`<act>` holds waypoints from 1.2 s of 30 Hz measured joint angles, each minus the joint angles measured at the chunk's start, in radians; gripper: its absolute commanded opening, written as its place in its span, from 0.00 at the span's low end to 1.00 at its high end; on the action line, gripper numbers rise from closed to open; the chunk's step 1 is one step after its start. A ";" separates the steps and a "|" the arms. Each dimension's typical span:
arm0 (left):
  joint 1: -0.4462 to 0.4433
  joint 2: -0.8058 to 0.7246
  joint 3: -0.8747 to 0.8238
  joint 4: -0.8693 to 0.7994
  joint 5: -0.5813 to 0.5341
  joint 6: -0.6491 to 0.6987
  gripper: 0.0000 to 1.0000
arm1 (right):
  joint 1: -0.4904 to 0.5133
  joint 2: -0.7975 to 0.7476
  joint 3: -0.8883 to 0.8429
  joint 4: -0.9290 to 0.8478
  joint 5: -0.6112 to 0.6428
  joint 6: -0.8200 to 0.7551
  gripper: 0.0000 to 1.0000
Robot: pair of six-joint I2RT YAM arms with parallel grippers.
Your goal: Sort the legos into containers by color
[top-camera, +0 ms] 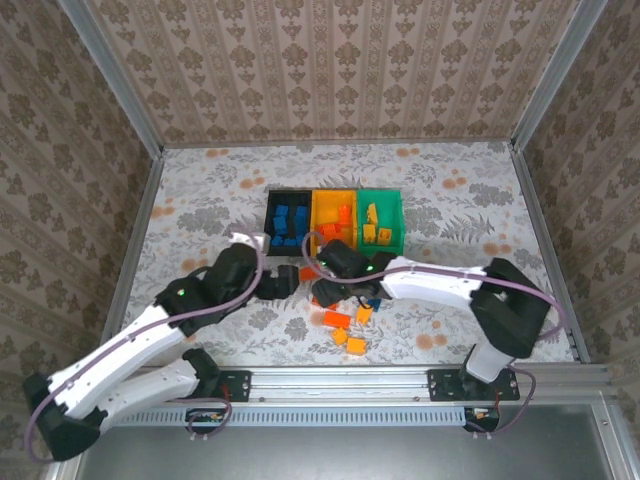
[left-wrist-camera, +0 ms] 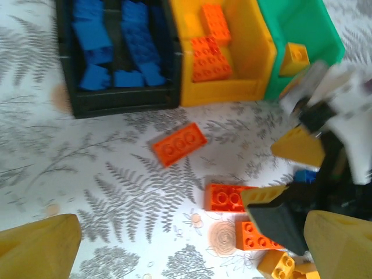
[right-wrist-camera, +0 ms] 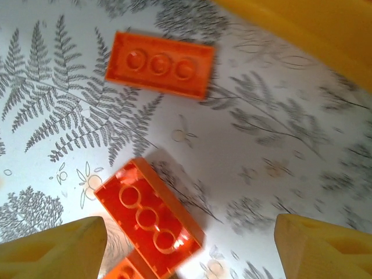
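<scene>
The containers stand in a row: a black bin (top-camera: pixel 288 222) with blue legos (left-wrist-camera: pixel 116 52), a yellow-orange bin (top-camera: pixel 335 215) with red-orange legos (left-wrist-camera: pixel 210 55), and a green bin (top-camera: pixel 381 218) with yellow ones (left-wrist-camera: pixel 293 58). Loose legos lie in front of the bins (top-camera: pixel 345 328). My left gripper (top-camera: pixel 286 282) (left-wrist-camera: pixel 192 250) is open above the cloth, beside two red-orange bricks (left-wrist-camera: pixel 229 197). My right gripper (top-camera: pixel 325 292) (right-wrist-camera: pixel 189 250) is open low over an upturned red-orange brick (right-wrist-camera: pixel 150 218), which lies near its left finger (right-wrist-camera: pixel 55 250). Another flat red-orange brick (right-wrist-camera: pixel 158 64) (left-wrist-camera: pixel 179 143) lies farther off.
The two grippers sit close together, with the right one's fingers (left-wrist-camera: pixel 273 206) reaching into the left wrist view. The yellow-orange bin's wall (right-wrist-camera: pixel 314 29) is just beyond the right gripper. Metal rails (top-camera: pixel 140 230) edge the patterned table on both sides.
</scene>
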 measured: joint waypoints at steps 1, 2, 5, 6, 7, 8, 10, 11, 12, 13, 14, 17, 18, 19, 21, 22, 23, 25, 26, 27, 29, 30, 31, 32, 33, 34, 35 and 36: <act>0.014 -0.026 -0.005 -0.018 -0.003 -0.003 1.00 | 0.008 0.034 0.017 0.000 0.000 -0.010 0.77; 0.029 -0.052 -0.013 -0.035 -0.005 -0.007 1.00 | 0.015 0.065 0.032 0.000 0.000 -0.018 0.76; 0.060 -0.091 -0.028 -0.075 -0.008 -0.014 1.00 | 0.027 0.140 0.068 0.003 0.002 -0.032 0.73; 0.066 -0.096 -0.033 -0.082 -0.008 -0.014 1.00 | 0.028 0.154 0.076 0.003 0.006 -0.037 0.70; 0.073 -0.097 -0.038 -0.087 -0.007 -0.017 1.00 | 0.028 0.167 0.080 0.003 0.010 -0.040 0.67; 0.079 -0.097 -0.043 -0.090 -0.006 -0.018 1.00 | 0.028 0.177 0.082 0.003 0.013 -0.042 0.63; 0.084 -0.093 -0.055 -0.092 -0.003 -0.022 1.00 | 0.028 0.193 0.084 0.002 0.028 -0.045 0.53; 0.085 -0.091 -0.063 -0.092 -0.003 -0.022 1.00 | 0.028 0.194 0.084 0.001 0.039 -0.046 0.48; 0.089 -0.090 -0.070 -0.092 0.001 -0.023 1.00 | 0.027 0.194 0.085 0.001 0.044 -0.045 0.45; 0.091 -0.089 -0.075 -0.092 0.002 -0.023 1.00 | 0.027 0.194 0.085 0.002 0.050 -0.044 0.43; 0.091 -0.087 -0.079 -0.092 0.005 -0.023 1.00 | 0.025 0.194 0.085 0.000 0.054 -0.043 0.40; 0.092 -0.079 -0.088 -0.089 0.009 -0.023 1.00 | 0.020 0.193 0.084 0.004 0.057 -0.043 0.41; 0.093 -0.074 -0.090 -0.089 0.011 -0.023 1.00 | 0.016 0.193 0.084 0.004 0.057 -0.043 0.44; 0.096 -0.069 -0.091 -0.087 0.013 -0.023 1.00 | 0.014 0.191 0.084 0.004 0.057 -0.041 0.47; 0.098 -0.062 -0.095 -0.083 0.016 -0.023 1.00 | 0.010 0.182 0.083 0.004 0.061 -0.038 0.55; 0.098 -0.061 -0.097 -0.081 0.019 -0.023 1.00 | 0.008 0.175 0.082 0.003 0.061 -0.032 0.59; 0.098 -0.061 -0.100 -0.077 0.021 -0.023 1.00 | 0.007 0.167 0.082 0.004 0.064 -0.026 0.63; 0.098 -0.061 -0.101 -0.073 0.024 -0.023 1.00 | 0.006 0.148 0.082 0.005 0.071 -0.009 0.71; 0.098 -0.061 -0.101 -0.070 0.025 -0.023 1.00 | 0.006 0.138 0.082 0.006 0.079 0.005 0.73; 0.099 -0.062 -0.101 -0.068 0.027 -0.023 1.00 | 0.006 0.130 0.082 0.008 0.087 0.025 0.74; 0.102 -0.062 -0.102 -0.066 0.027 -0.023 1.00 | 0.005 0.119 0.082 0.018 0.108 0.078 0.76; 0.104 -0.063 -0.103 -0.064 0.027 -0.023 1.00 | 0.005 0.117 0.082 0.027 0.119 0.114 0.76; 0.104 -0.063 -0.104 -0.063 0.027 -0.024 1.00 | 0.005 0.116 0.083 0.035 0.131 0.152 0.76; 0.104 -0.063 -0.106 -0.063 0.027 -0.025 1.00 | 0.005 0.116 0.083 0.044 0.140 0.192 0.76; 0.104 -0.063 -0.107 -0.063 0.027 -0.026 1.00 | 0.003 0.116 0.083 0.054 0.147 0.237 0.76; 0.104 -0.065 -0.108 -0.061 0.027 -0.026 1.00 | 0.003 0.116 0.083 0.062 0.153 0.276 0.76; 0.104 -0.068 -0.109 -0.061 0.027 -0.026 1.00 | 0.003 0.116 0.083 0.075 0.161 0.323 0.76; 0.104 -0.074 -0.112 -0.061 0.028 -0.026 1.00 | 0.003 0.116 0.083 0.088 0.164 0.362 0.76</act>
